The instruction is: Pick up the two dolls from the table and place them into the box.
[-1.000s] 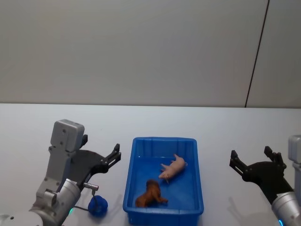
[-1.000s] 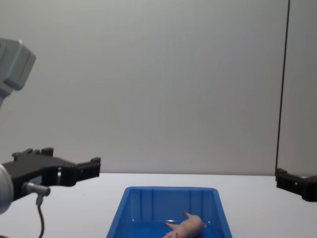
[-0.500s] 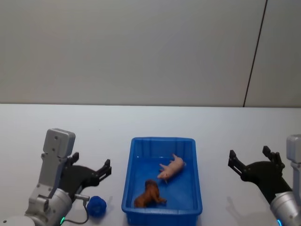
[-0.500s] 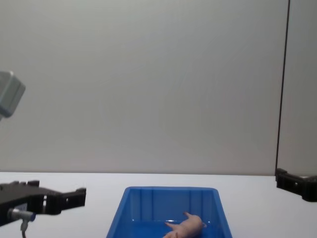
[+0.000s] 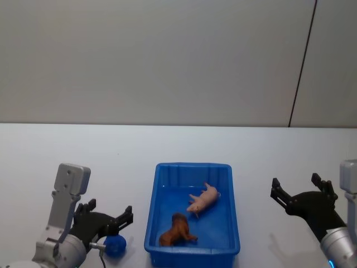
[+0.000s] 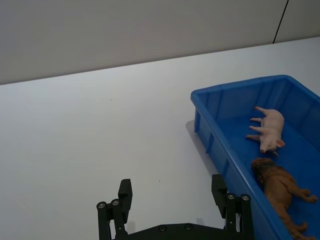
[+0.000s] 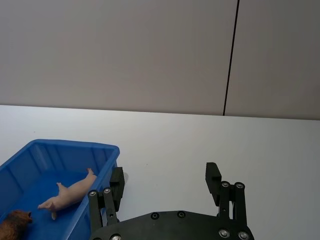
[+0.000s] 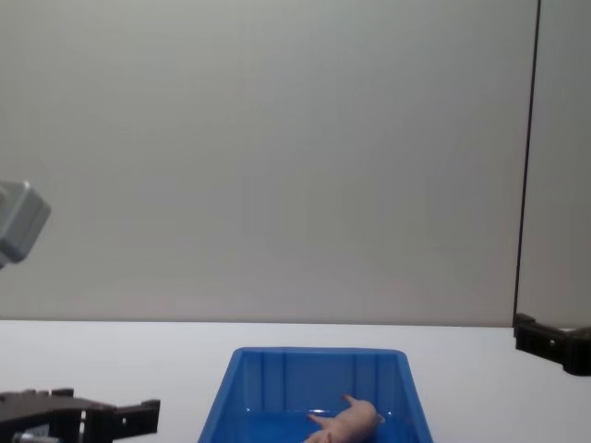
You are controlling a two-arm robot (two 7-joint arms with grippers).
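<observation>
1. Your left gripper (image 5: 106, 221) stands near the table's (image 5: 178, 145) front left corner, just left of the box (image 5: 192, 254), fingers spread wide with nothing between them.
2. The box sits at mid-table towards the front edge. The brown doll (image 5: 177, 230) lies in its near half and the pink doll (image 5: 204, 199) in its far half, close together. Both are in; I judge the task done, with only parking the arms left.
3. Your right gripper (image 5: 300, 193) hangs near the table's front right corner, well apart from the box, fingers apart and empty.
4. The head view shows a small blue object (image 5: 115, 244) on the table beside the left gripper. The chest view shows the pink doll but hides the brown one below its frame. The left wrist view shows the pink doll clear of the box walls and the brown one against the left wall.
</observation>
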